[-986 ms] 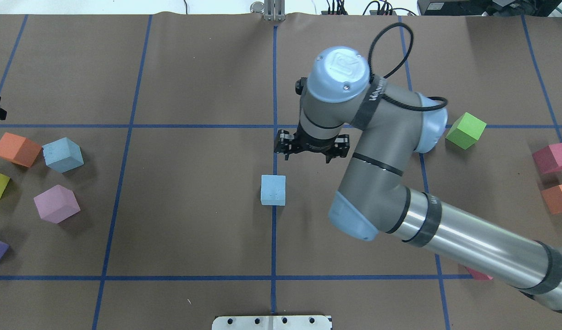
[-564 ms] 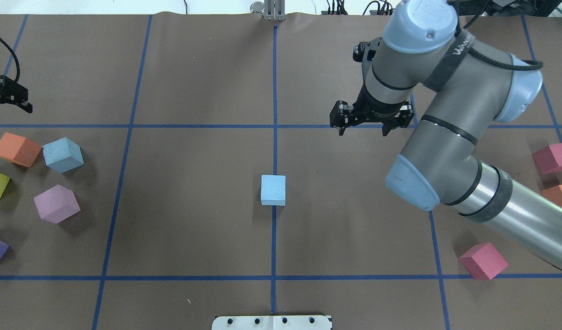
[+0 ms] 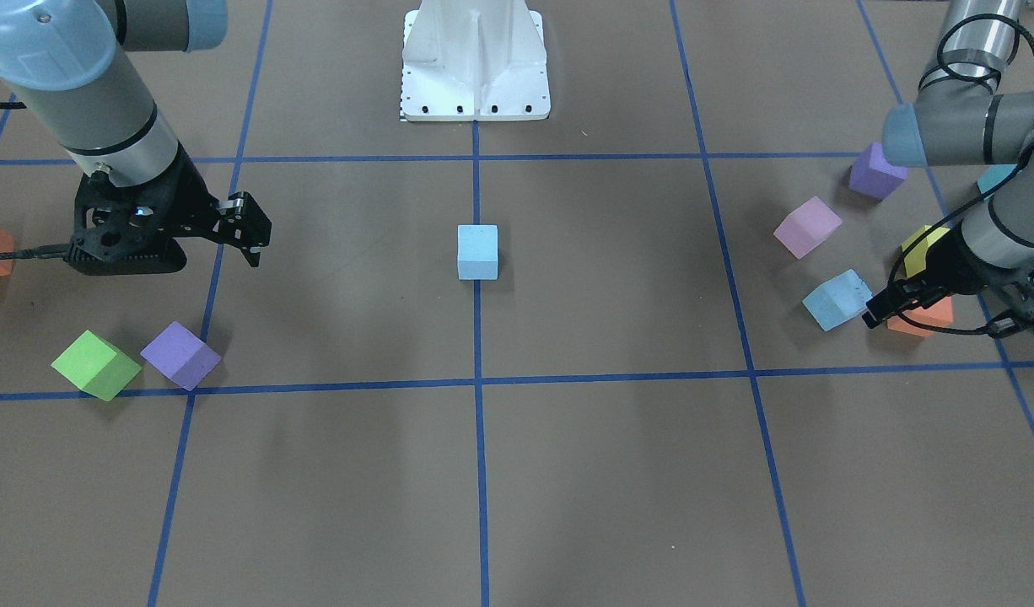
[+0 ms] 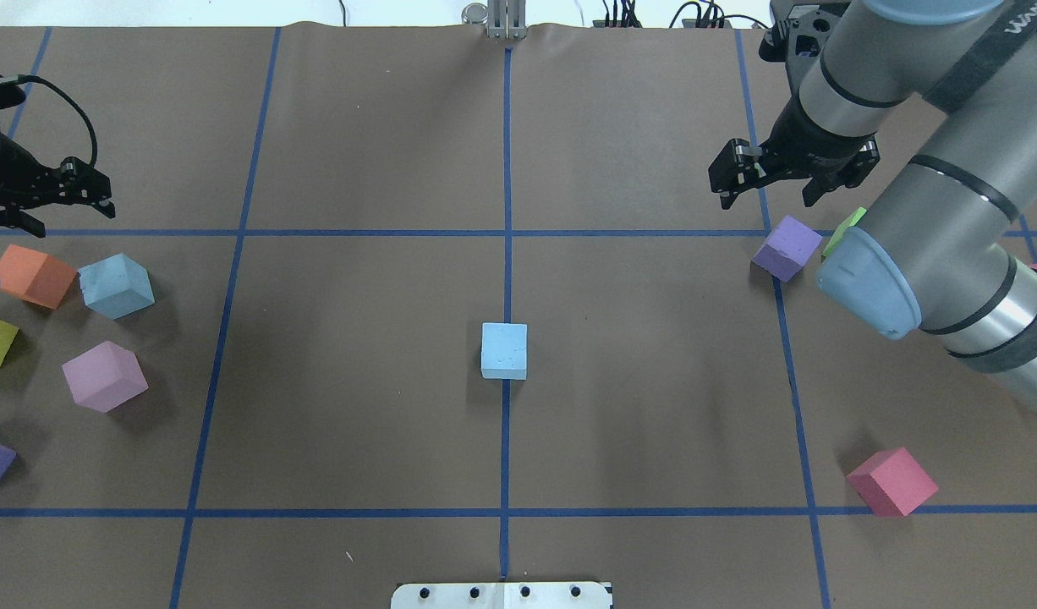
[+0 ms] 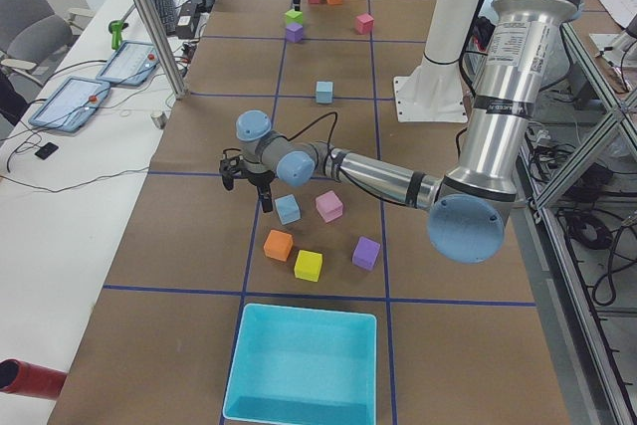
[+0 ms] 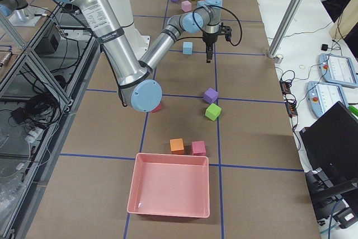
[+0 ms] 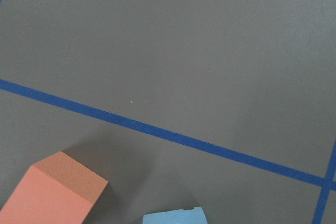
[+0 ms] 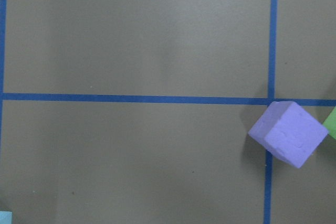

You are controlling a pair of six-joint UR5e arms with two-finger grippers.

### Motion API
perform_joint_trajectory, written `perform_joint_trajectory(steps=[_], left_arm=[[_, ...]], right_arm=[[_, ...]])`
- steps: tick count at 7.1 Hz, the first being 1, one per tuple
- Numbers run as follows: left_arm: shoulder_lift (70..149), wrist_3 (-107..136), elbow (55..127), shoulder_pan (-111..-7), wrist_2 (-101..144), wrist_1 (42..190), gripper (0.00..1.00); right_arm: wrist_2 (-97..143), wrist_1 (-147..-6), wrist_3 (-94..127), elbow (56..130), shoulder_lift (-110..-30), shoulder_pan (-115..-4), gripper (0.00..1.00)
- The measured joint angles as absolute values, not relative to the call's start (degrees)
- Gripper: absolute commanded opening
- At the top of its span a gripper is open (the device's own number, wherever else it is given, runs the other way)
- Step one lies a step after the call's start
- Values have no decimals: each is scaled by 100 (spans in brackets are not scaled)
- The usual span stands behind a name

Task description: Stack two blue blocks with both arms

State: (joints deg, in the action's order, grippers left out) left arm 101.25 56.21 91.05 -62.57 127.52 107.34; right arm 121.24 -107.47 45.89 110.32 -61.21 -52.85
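The left gripper hangs with its fingers spread wide and nothing between them. In the overhead view the side blue block lies on the table at about 5 o'clock from it, close by. The wrist camera catches only the block's top edge at the bottom of its view.

This block looks like matte foam, so it is probably very light, a little soft under pressure and not slippery. A gentle squeeze should be enough. It sits turned diagonally to the grid, so the wrist likely needs a twist to bring the fingers square onto two opposite flat faces, around mid-height. An orange cube sits just beside it at its 9 o'clock, and I cannot tell whether they touch. The pair of faces away from that cube seems the safer hold.

The centre blue block rests square on the blue centre line in the middle of the table, well apart from everything else. That makes it a likely base for the stack.

The right gripper is also open wide and empty, pointing down. The centre blue block is well off at its 8 o'clock, and a purple cube lies near at its 5 o'clock.

The left arm is bent sharply at the elbow, with its wrist turned down. The right arm is bent at the elbow, and its wrist is upright over the table.
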Motion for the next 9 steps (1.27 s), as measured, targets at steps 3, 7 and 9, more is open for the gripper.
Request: perform_joint_trajectory(steps=[3,7,9], left_arm=[[10088,5688,9136,-6062,12646,10742,99],[9758,5985,9256,-5794,12639,11092,99],[9693,6101,9284,-5690,12620,11151,99]], right_arm=[[12180,-10741,4466,11075,-6223,-5378,99],[12182,-10740,4439,11084,-6235,-5393,99],[12182,-10740,4439,11088,-6232,-5394,99]])
